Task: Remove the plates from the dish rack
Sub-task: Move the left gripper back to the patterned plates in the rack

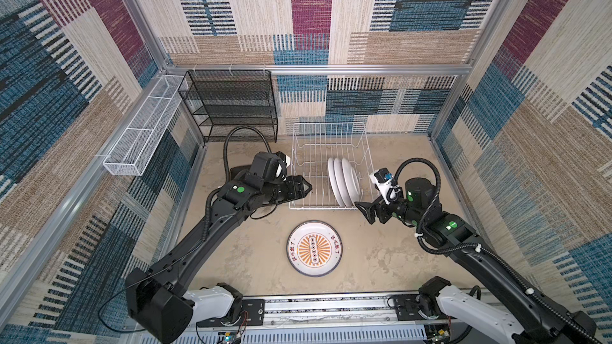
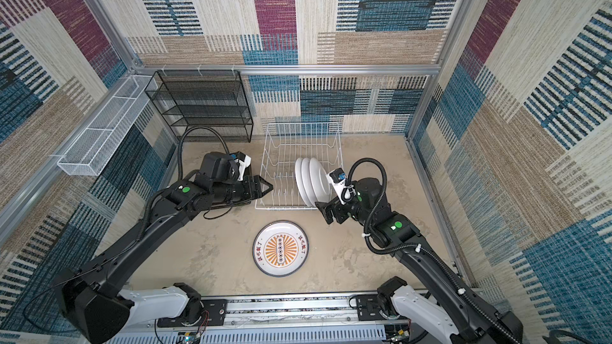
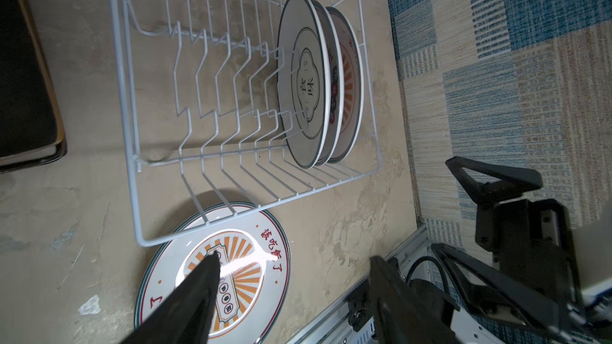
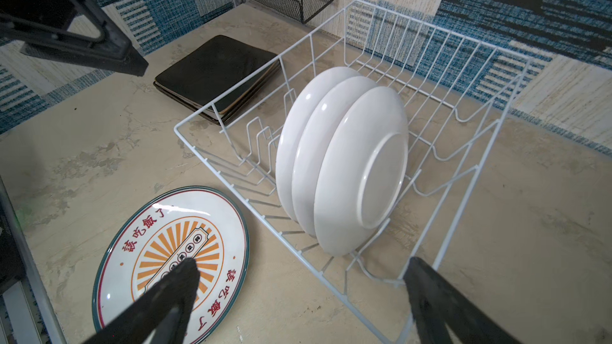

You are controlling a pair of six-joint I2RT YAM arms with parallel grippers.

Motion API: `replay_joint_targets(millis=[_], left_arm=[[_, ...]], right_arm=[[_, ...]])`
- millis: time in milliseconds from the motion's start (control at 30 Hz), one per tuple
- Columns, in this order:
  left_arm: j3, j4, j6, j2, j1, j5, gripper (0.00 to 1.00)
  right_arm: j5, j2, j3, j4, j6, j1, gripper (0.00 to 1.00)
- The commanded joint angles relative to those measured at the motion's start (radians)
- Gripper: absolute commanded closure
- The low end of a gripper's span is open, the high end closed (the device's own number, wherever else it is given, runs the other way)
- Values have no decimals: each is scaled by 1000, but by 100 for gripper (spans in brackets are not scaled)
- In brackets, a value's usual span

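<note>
Both top views show, mid-left, a half-hidden stack of square plates [image 1: 237,173] lying flat on the tabletop [image 1: 390,259]. Just right of it, the left pincer [image 1: 308,187] is spread fairly wide and empty, at the dish rack [image 1: 318,160]. Three round plates [image 1: 342,182] stand upright at the rack's right side, and a fourth plate [image 1: 314,248] lies flat lower centre. Right again, the right pincer [image 1: 367,212] gapes wide, empty.

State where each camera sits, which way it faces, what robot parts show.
Top views: overhead, looking down on white wire dish rack, three standing round white plates, flat printed round plate; left gripper, right gripper show.
Left wrist: beside the rack, facing the plates' printed faces; its open fingers show.
Right wrist: opposite side, facing their white backs; open fingers show.
Shared: both wrist views show the flat plate.
</note>
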Motion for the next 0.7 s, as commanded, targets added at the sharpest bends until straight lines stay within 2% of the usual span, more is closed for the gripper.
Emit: replay_joint_targets(millis=[0,100,267,433,567,667], left_arm=[[62,14,53,74,-9,40,28],[108,37,59,151,-19,60,30],[184,56,80,274,-32,92,41],[242,56,79,369,-36,93,46],[279,56,66,433,-37,78,55],[307,58,56,473,-37,75,56]], right_arm=[[28,-4,-1,45,66,0,1],[51,2,11,30,92,0,1],[59,16,17,25,101,1,1],[66,11,25,18,93,0,1],[72,5,26,10,74,1,1],[77,-3,24,5,64,0,1]])
